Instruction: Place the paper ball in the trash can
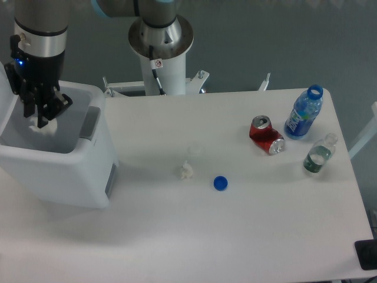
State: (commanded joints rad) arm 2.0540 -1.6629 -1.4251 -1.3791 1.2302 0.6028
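Observation:
The trash can is a large white bin with a grey side panel at the far left, and its top is open. My gripper hangs over that opening with its dark fingers pointing down into it. A small white crumpled lump, the paper ball, shows right at the fingertips, inside the bin's mouth. I cannot tell whether the fingers still pinch it or it is loose.
A small jagged white scrap and a blue bottle cap lie mid-table, with a whitish cap behind them. A crushed red soda can, a blue bottle and a clear bottle are at the right. The robot base stands behind.

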